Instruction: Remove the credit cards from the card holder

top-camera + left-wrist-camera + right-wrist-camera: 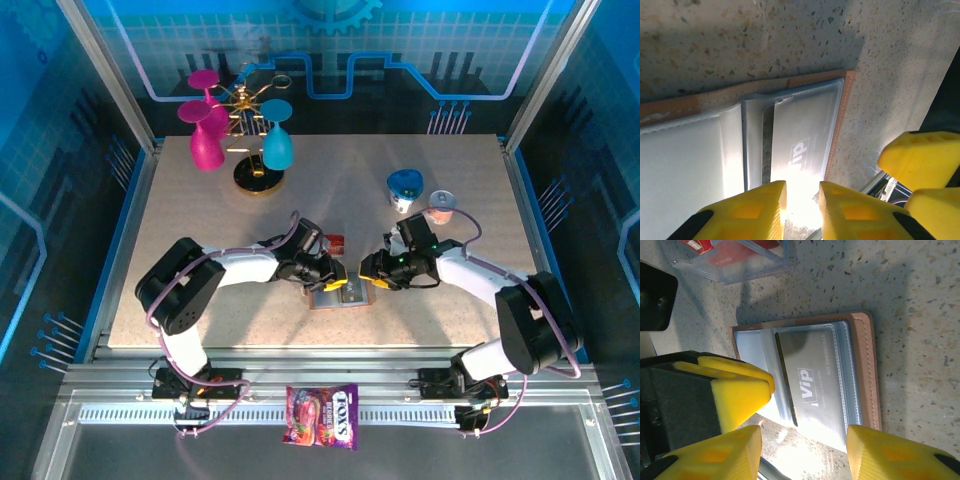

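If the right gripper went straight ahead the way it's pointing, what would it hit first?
Most likely the open card holder lying on the table, around the clear pocket holding the VIP card. The right gripper has its fingers spread over it; depth is hard to judge.

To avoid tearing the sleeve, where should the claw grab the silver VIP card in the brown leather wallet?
Probably pinch the silver VIP card by its dark edge, from the side away from the stitched rim of the brown leather wallet; a clear sleeve covers the rest.
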{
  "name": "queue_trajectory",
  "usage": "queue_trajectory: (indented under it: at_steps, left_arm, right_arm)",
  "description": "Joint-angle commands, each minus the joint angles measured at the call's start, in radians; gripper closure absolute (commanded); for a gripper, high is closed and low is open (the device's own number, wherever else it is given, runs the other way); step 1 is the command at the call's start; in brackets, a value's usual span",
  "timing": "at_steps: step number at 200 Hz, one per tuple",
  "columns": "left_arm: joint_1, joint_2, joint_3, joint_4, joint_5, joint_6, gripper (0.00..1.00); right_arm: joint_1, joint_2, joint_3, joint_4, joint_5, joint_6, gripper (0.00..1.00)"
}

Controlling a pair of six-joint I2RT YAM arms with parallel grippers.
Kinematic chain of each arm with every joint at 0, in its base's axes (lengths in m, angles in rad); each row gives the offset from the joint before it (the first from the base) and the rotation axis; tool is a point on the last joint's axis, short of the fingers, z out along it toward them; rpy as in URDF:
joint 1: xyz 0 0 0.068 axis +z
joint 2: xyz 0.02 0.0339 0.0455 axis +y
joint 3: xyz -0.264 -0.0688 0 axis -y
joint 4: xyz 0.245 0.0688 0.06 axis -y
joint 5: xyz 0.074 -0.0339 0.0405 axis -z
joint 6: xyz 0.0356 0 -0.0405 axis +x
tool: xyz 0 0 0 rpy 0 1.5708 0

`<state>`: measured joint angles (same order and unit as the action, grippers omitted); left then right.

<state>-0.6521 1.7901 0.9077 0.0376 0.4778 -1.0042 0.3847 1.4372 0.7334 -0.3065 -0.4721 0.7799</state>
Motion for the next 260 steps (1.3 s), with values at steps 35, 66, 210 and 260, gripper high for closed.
queue_trajectory:
  at_steps: [35,66,210,260]
  left_arm:
    - [-0.010,0.034,0.030,0.030,0.041,-0.021,0.75]
    - [-0.010,0.045,0.031,0.021,0.040,-0.020,0.76]
    - [-0.011,0.058,0.061,-0.099,0.005,0.044,0.75]
    - [-0.012,0.061,0.066,-0.114,0.000,0.053,0.74]
  right_arm:
    - [-0.017,-0.026,-0.009,-0.034,-0.008,-0.016,0.50]
    - [-0.017,-0.026,-0.011,-0.036,-0.008,-0.018,0.50]
    - [-0.019,-0.024,-0.032,-0.007,-0.014,-0.010,0.50]
    - [-0.018,-0.026,-0.038,-0.006,-0.016,-0.011,0.50]
